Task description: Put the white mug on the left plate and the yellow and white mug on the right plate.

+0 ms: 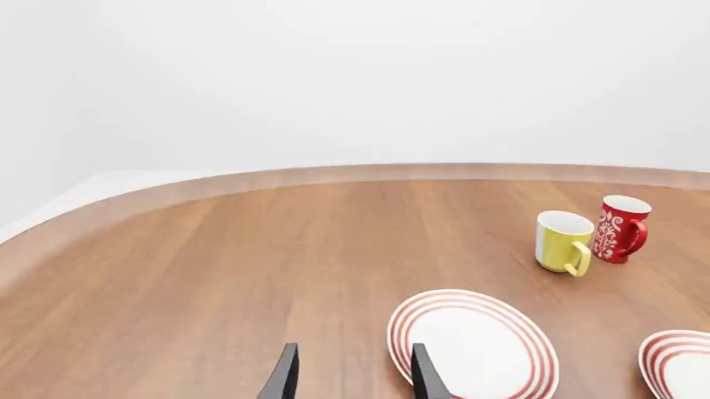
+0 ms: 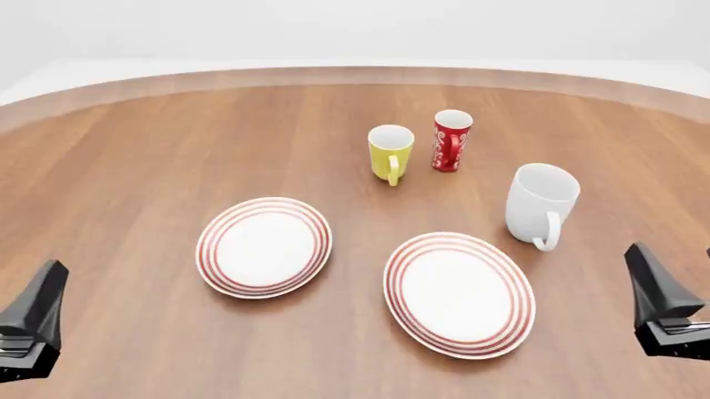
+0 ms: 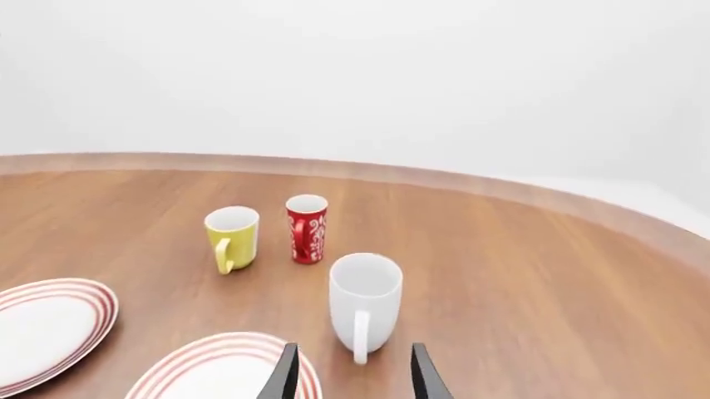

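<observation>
The tall white mug [image 2: 541,204] stands upright on the table at the right, handle toward me, just beyond the right plate [image 2: 458,293]. Further back, near the middle, is the small yellow and white mug [image 2: 391,152]. The left plate [image 2: 264,247] lies bare. Neither plate holds anything. My left gripper [image 1: 352,378] hovers open and holds nothing at the near left corner, short of the left plate [image 1: 471,345]. At the near right, my right gripper [image 3: 352,374] is open and holds nothing, with the white mug [image 3: 364,303] straight ahead of its fingers.
A slim red mug [image 2: 451,140] with a white pattern stands right beside the yellow and white mug. The wooden table's curved far edge [image 2: 355,73] runs across the back. Bare wood lies left of the left plate.
</observation>
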`<state>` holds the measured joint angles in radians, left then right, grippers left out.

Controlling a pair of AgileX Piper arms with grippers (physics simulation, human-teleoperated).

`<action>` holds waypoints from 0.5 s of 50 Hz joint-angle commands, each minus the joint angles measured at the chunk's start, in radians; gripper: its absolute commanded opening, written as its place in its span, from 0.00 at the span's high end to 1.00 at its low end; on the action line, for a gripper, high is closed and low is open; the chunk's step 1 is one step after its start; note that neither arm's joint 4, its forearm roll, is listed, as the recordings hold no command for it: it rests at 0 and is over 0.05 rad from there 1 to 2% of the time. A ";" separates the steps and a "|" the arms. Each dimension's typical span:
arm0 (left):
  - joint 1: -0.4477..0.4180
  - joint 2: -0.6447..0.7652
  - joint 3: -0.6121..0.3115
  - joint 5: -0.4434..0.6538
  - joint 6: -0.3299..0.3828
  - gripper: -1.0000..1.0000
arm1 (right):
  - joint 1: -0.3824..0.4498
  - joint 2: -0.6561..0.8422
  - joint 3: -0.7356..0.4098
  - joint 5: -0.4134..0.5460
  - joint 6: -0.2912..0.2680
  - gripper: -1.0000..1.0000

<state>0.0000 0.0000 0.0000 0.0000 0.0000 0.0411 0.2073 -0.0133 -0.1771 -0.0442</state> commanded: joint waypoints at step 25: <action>0.000 0.000 0.000 0.000 0.000 0.00 | -0.039 0.583 -0.010 -0.513 -0.027 0.00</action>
<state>0.0000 0.0000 0.0000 0.0000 0.0000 0.0135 0.6243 -0.0230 -0.5465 -0.0700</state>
